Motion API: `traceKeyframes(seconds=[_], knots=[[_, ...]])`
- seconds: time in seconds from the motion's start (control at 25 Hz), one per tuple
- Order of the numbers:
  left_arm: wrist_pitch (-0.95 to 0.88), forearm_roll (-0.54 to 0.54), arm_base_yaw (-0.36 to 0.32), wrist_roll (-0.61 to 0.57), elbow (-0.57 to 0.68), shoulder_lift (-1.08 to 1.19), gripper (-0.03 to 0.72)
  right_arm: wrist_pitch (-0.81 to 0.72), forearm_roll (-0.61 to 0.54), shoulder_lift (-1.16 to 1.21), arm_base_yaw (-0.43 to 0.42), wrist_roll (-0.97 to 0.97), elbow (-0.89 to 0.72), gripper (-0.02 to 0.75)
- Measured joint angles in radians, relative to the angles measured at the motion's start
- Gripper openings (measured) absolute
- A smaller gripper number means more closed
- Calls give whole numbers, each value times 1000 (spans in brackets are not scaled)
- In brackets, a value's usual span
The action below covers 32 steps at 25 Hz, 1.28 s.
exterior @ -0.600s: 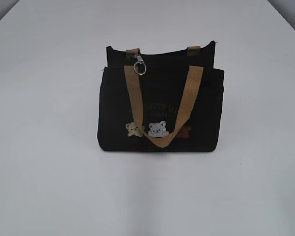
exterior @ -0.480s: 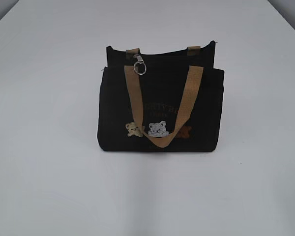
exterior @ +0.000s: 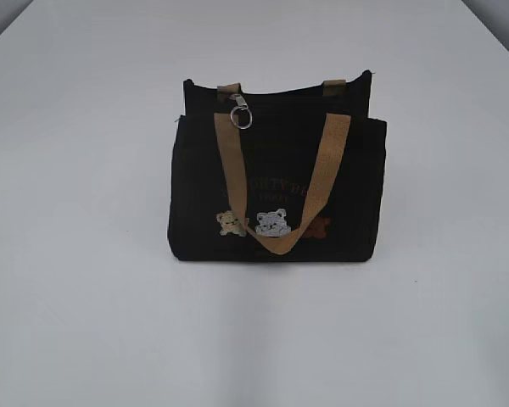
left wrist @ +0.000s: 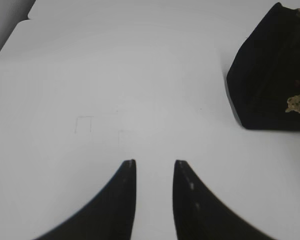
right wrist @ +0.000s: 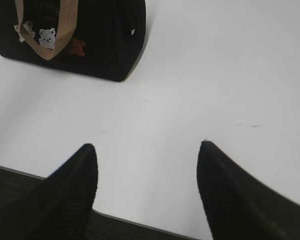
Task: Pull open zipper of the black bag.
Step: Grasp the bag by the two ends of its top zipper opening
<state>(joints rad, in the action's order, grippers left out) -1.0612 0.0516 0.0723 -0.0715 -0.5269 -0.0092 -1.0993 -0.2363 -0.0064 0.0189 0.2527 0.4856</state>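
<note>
Upright on the white worktop (exterior: 85, 322), near its middle: the black bag (exterior: 204, 186), front face toward the exterior camera; tan handle (exterior: 280, 242) drooping in a loop over that front, passing around and under the white bear patch (exterior: 271, 223); beige bear patch (exterior: 230, 223) just left of it, brown bear patch (exterior: 322, 227) partly behind the strap on the right; faint lettering above the patches, too dim to read. At the top edge, toward the left end, close by the left root of the rear handle: the zipper (exterior: 240, 111), silver slider with round ring hanging down over the black fabric; untouched by either arm.

Left claw (left wrist: 154, 167) in the left wrist view: released, dark fingers parted by a narrow gap, nothing between them, above bare worktop; bag's corner well apart at the upper right of that view. Right claw (right wrist: 147, 155) in the right wrist view: released and spread wide, nothing held, near the worktop's front edge; bag well apart at the upper left of that view. Neither claw visible in the exterior view.
</note>
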Motion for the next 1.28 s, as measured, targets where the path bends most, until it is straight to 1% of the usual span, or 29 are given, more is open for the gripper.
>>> traceKeyframes(seconds=[0.08,0.16,0.2,0.24,0.28,0.32,0.44,0.48,0.6,0.68,0.72,0.76,0.8,0.88,0.92,1.04,1.12,1.2,1.24,1.28], knots=[[0,4,0,0,0,0,194,0,0,0,0,0,0,487],[7,57,0,-3,-2,2,194,0,0,0,0,0,0,487],[32,100,0,-17,-7,14,195,0,0,0,0,0,0,487],[88,176,0,-70,-10,35,197,0,0,0,0,0,0,487],[162,285,0,-175,-10,71,207,0,0,0,0,0,0,487],[223,415,0,-297,-6,124,224,0,0,0,0,0,0,487],[381,768,0,-844,11,348,293,0,0,0,0,0,0,487],[413,860,0,-996,15,450,314,0,0,0,0,0,0,487],[453,1220,0,-1538,17,765,341,0,-1,0,0,0,0,487],[453,1413,5,-1841,13,982,347,0,-1,0,0,0,0,487],[442,1498,14,-1976,4,1078,347,0,-1,0,0,0,0,487],[426,1568,25,-2063,-12,1167,348,0,-1,0,0,0,0,487],[417,1607,40,-2141,-29,1250,349,0,-3,0,0,0,0,487],[411,1652,69,-2237,-84,1387,349,0,-3,0,0,0,0,487],[409,1660,86,-2256,-116,1452,349,0,-4,0,0,0,0,487],[409,1674,129,-2285,-210,1600,350,0,-10,0,0,0,0,487],[407,1674,154,-2292,-272,1679,356,1,-35,12,0,15,0,487],[406,1675,176,-2293,-346,1759,357,2,-98,94,0,68,1,487],[406,1675,189,-2293,-375,1791,351,16,-149,162,0,114,5,487],[407,1676,203,-2293,-407,1824,318,62,-211,229,0,176,6,487]])
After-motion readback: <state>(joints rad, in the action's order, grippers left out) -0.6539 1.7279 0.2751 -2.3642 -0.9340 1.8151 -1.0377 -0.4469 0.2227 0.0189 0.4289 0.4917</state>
